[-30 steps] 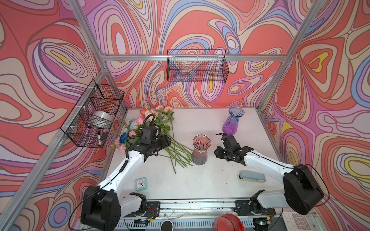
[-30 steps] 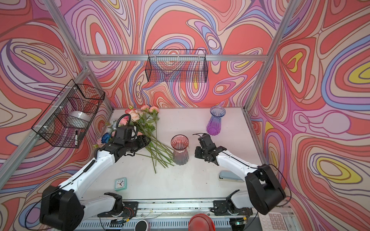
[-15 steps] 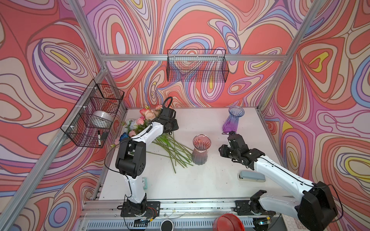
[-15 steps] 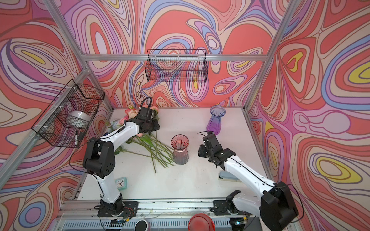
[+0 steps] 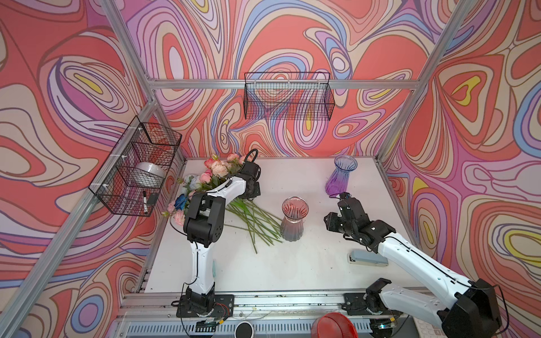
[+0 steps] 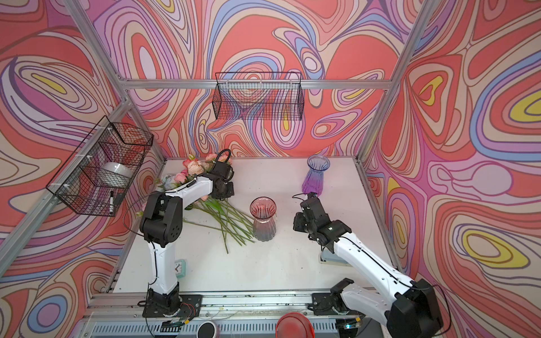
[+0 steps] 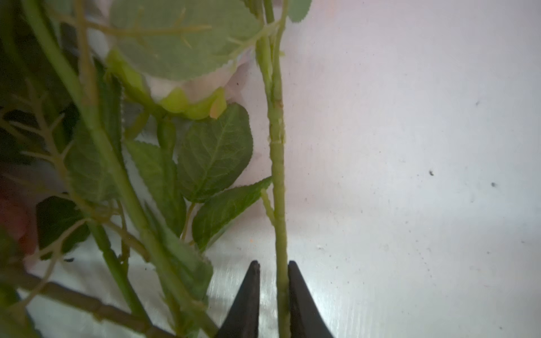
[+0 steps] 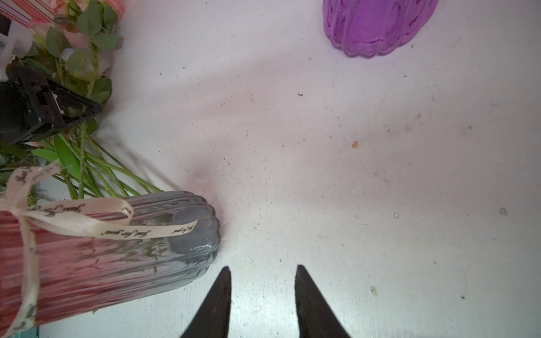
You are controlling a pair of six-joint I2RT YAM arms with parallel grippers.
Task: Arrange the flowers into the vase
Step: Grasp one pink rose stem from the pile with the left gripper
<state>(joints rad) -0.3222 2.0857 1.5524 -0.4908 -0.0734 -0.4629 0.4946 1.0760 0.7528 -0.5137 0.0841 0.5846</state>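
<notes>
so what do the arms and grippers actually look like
The left arm and right arm match: white tube links, chunky black joint housings and thin black cables along the links. The left gripper and right gripper are black, each with two tapered, pointed fingers.

flowers (image 5: 218, 169) flat, pink vase (image 5: 292, 226) upright — beside stems (image 5: 255, 223)
</notes>
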